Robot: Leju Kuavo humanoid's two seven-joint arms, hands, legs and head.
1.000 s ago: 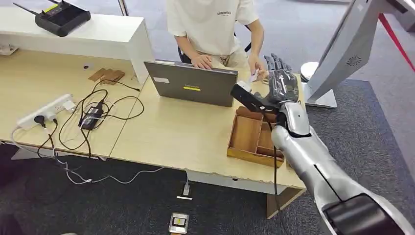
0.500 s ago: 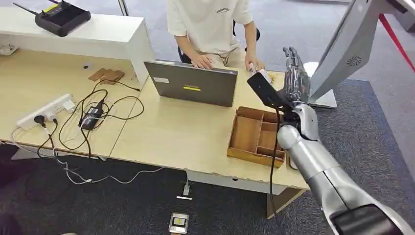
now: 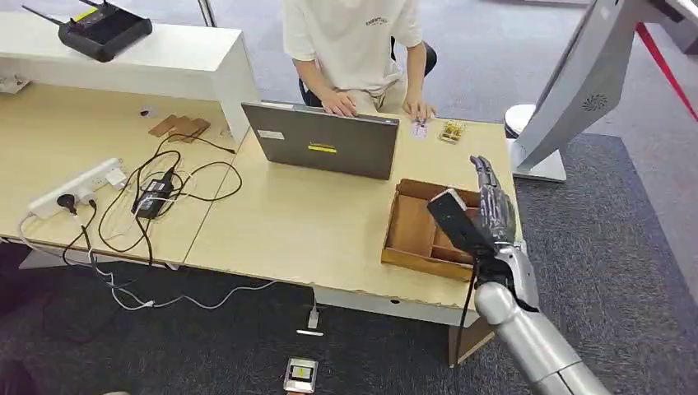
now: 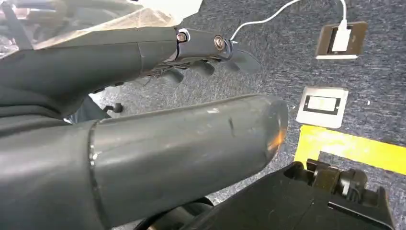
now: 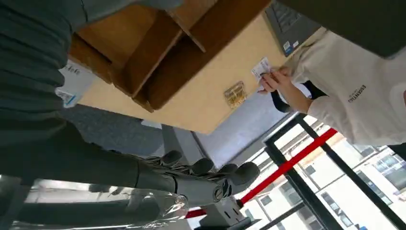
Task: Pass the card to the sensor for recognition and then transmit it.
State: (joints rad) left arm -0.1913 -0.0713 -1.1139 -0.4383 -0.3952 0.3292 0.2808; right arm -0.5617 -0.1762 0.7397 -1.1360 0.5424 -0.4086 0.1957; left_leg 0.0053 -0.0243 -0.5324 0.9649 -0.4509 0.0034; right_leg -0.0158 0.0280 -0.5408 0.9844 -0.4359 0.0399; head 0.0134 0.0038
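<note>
One laptop (image 3: 325, 148) is being seen on the desk (image 3: 304, 226), along with one wooden tray (image 3: 424, 230), one power strip (image 3: 76, 188), one card (image 3: 419, 129) and one small yellow item (image 3: 450, 131). One black controller (image 3: 103, 29) is being counted on the white shelf (image 3: 177, 58). One person (image 3: 354, 41) is being shown sitting behind the desk. Two floor sockets (image 4: 321, 103) are being seen on the carpet.

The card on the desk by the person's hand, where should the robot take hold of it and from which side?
The card lies flat on the desk beside the laptop, with the person's hand at its far edge. Probably best to pinch its near edge, coming from the robot's side, right hand fingers low, since a flat card offers only edges and the far one is taken.
</note>
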